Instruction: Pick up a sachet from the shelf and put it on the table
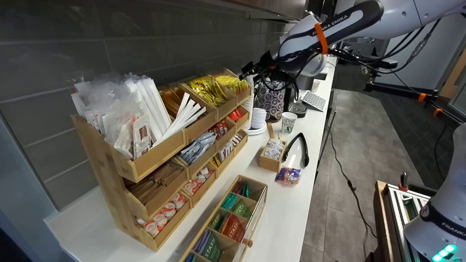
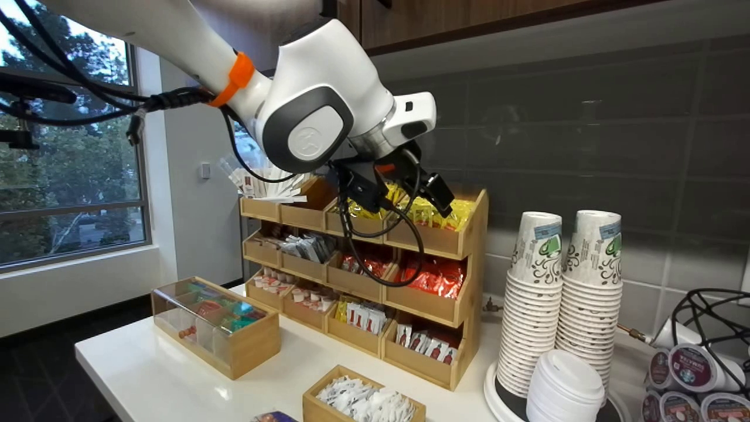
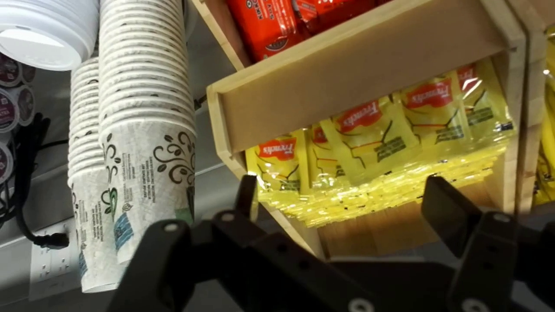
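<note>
The shelf (image 1: pixel 99 174) is a light wooden rack with three tiers of bins, against the tiled wall; it also shows in an exterior view (image 2: pixel 477 281). Glossy yellow sachets (image 3: pixel 368 134) lie piled in its top end bin, seen in the wrist view and in both exterior views (image 1: pixel 233 83) (image 2: pixel 463 214). A neighbouring top bin also holds yellow sachets (image 1: pixel 206 89). My gripper (image 3: pixel 340 182) is open, its fingers wide apart with nothing held, in front of and above that end bin. It also shows in both exterior views (image 1: pixel 249 72) (image 2: pixel 440 196). The white table (image 1: pixel 280 222) runs below the shelf.
Stacked paper cups (image 2: pixel 530 310) stand beside the shelf end, close on the left in the wrist view (image 3: pixel 147 143). White lids (image 2: pixel 565 387) and a coffee-pod holder (image 1: pixel 269 100) are near them. A tea box (image 2: pixel 252 346), a packet box (image 1: pixel 271 160) and black tongs (image 1: pixel 305 153) lie on the table.
</note>
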Available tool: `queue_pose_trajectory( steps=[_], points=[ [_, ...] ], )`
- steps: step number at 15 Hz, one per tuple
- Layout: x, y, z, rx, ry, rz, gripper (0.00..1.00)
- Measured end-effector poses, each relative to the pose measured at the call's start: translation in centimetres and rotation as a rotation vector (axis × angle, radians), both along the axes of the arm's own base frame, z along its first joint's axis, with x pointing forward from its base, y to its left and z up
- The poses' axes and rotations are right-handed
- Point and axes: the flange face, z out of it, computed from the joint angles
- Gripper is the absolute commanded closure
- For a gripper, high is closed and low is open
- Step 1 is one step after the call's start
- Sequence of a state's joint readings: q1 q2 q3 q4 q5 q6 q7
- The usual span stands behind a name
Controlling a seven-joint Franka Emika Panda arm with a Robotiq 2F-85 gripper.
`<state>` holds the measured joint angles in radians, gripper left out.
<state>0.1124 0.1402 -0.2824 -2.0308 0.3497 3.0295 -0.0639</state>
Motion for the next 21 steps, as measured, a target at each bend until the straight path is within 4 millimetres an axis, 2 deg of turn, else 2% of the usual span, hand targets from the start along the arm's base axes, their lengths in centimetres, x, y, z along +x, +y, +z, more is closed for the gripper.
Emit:
queue_pose_trajectory(
  steps=[4,9,10,12,18,19,21],
  points=[
    [0.4,-1.0,-0.5,-0.016,0.013,-0.016,0.11],
    [0.6,-1.0,-1.0,-0.011,0.022,-0.022,0.12],
    [0.7,-0.9,-1.0,-0.008,0.022,-0.021,0.12],
    [0.8,-0.5,-1.1,-0.004,0.023,-0.017,0.03],
    [1.4,1.1,-0.5,0.018,0.005,0.0,0.0],
    [1.6,1.4,-0.4,0.023,0.001,0.003,0.03],
    [1.8,1.9,-0.3,0.027,-0.002,0.009,0.21]
  ],
)
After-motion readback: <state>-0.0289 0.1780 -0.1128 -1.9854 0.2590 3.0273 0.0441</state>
